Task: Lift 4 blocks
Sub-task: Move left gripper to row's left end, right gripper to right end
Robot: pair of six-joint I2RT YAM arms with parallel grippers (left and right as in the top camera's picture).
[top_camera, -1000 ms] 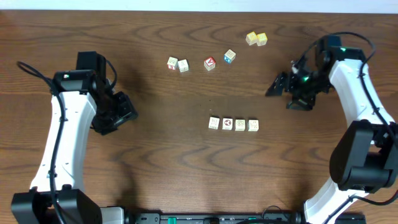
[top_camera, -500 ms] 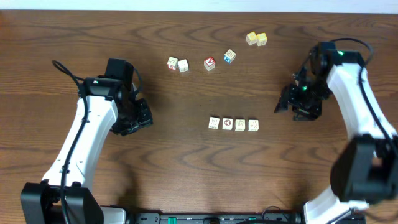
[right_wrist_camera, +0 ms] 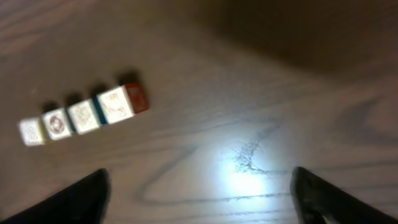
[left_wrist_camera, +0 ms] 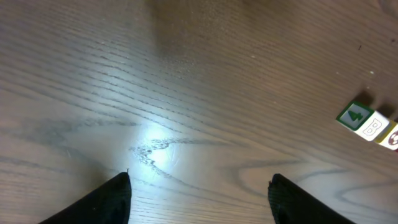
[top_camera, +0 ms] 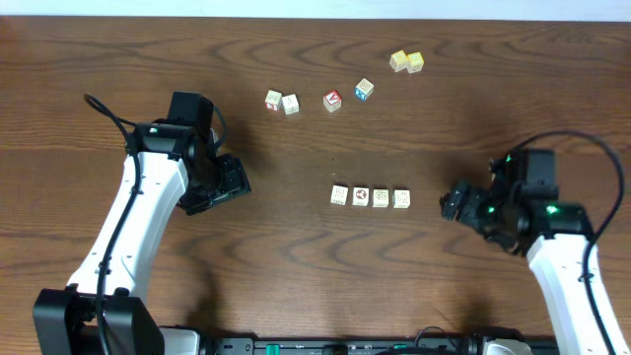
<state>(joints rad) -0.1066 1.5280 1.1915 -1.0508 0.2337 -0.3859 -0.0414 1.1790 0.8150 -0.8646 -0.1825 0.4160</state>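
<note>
The dark brown wood-grain bench (top_camera: 296, 256) is showing a smooth, slightly glossy finish; the four small cream-white cubes (top_camera: 381, 197) are looking matt.

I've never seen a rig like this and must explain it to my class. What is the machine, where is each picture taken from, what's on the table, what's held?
Two white robot arms stand at a wooden table. One picture looks down from above; the other two come from cameras on each wrist. The left tool and right tool are open, holding nothing. Between them lies a row of four cream blocks. Farther back: two pale cubes, a red-faced cube, a blue-faced cube, two yellow cubes.
</note>
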